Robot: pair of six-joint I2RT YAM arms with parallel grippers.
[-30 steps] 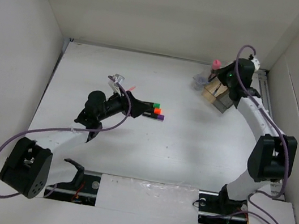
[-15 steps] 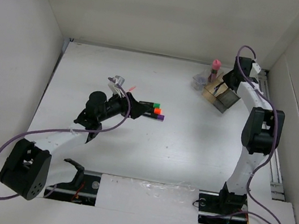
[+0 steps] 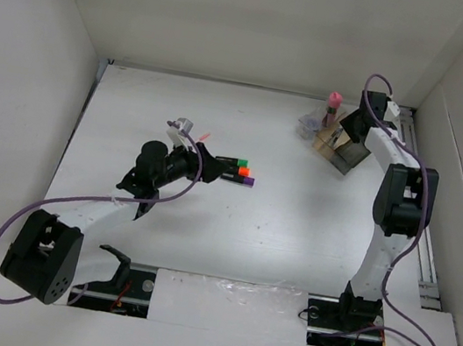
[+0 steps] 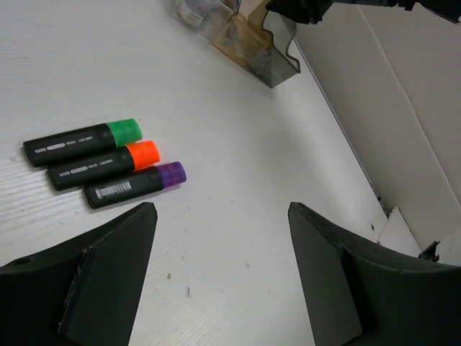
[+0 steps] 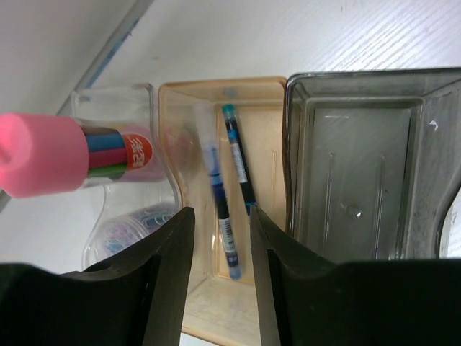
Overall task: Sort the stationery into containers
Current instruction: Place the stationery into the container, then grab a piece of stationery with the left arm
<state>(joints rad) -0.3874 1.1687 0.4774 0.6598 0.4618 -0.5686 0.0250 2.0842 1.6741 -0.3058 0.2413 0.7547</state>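
The right gripper point(image 5: 221, 213) hangs over the tray point(image 5: 288, 144) with its jaws a narrow gap apart and nothing between them. My reading is that it is parked there because a drop into the tan compartment point(image 5: 266, 166) directly beneath it is done. The left gripper point(image 4: 222, 207) is spread wide and empty, well above the table point(image 4: 238, 144). This looks like a lining-up for the next pick.

In the right wrist view, the smoky grey compartment point(image 5: 360, 180) lies to the right of the fingers and holds nothing I can make out. The clear compartment point(image 5: 115, 94) lies to their left, with the pink-capped bottle point(image 5: 86, 151) leaning out of it. Something small, blue and pink, shows through its wall, but I cannot tell what.

The three markers point(image 4: 101, 164) lie side by side and touching, ahead of the left gripper and off to its left, outside the span of the jaws. Their green, orange and purple ends point the same way. They are unsorted, so they are probably the next target.

Two thin blue pens point(image 5: 216, 187) lie lengthwise in the tan compartment, seen through the gap of the right fingers.

The right wrist view shows most plainly what the tray holds. The top view has the arm across it, though it alone shows how far apart the two grippers work. The left wrist view gives the markers' colours and labels plainly, and the tray appears only at its far edge.
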